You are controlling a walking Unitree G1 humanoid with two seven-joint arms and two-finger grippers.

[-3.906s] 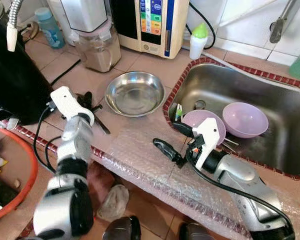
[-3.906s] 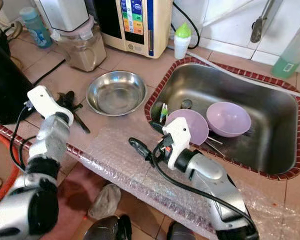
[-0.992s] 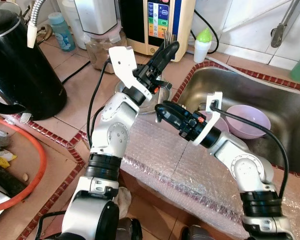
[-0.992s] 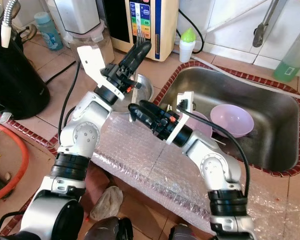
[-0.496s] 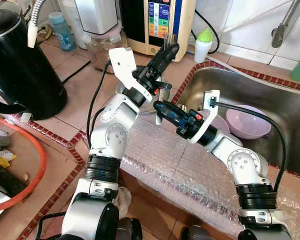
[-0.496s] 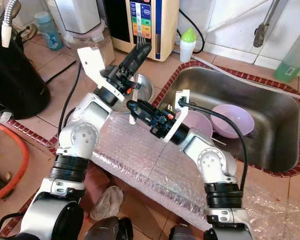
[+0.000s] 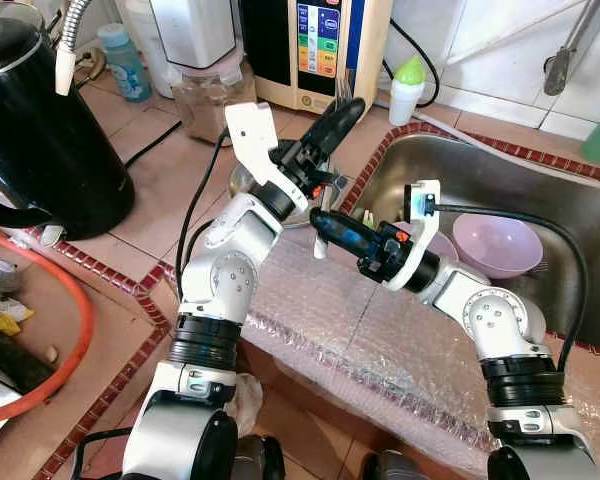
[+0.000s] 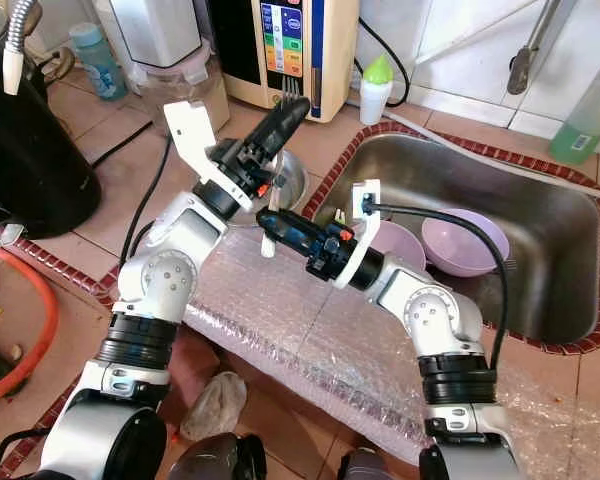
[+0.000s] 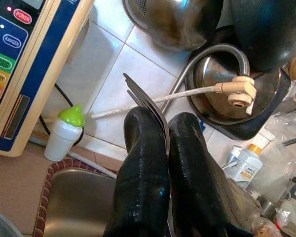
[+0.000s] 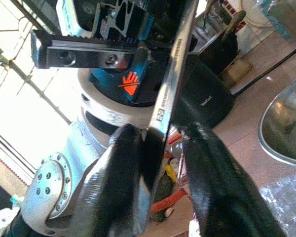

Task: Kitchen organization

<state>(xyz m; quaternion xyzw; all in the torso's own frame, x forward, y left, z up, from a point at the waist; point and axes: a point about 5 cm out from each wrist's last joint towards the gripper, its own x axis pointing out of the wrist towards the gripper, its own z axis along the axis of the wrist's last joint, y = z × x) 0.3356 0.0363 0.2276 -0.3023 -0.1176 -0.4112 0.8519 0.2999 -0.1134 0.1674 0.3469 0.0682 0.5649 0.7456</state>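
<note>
**Fork Changes Hands Above the Counter**

Both grippers have risen from the bubble-wrapped counter edge (image 7: 310, 330) since four seconds ago and now meet in mid-air. Nearest, the right gripper (image 8: 267, 220) closes around the handle of a silver metal fork (image 10: 170, 84). Beyond it, the left gripper (image 7: 342, 103) clamps the fork's neck, above the round steel bowl (image 8: 292, 178) beside the steel sink (image 7: 580, 260).

Left gripper (image 8: 285, 110) holds a fork (image 8: 291, 97) upright; right gripper (image 8: 272, 222) meets its handle below
</note>
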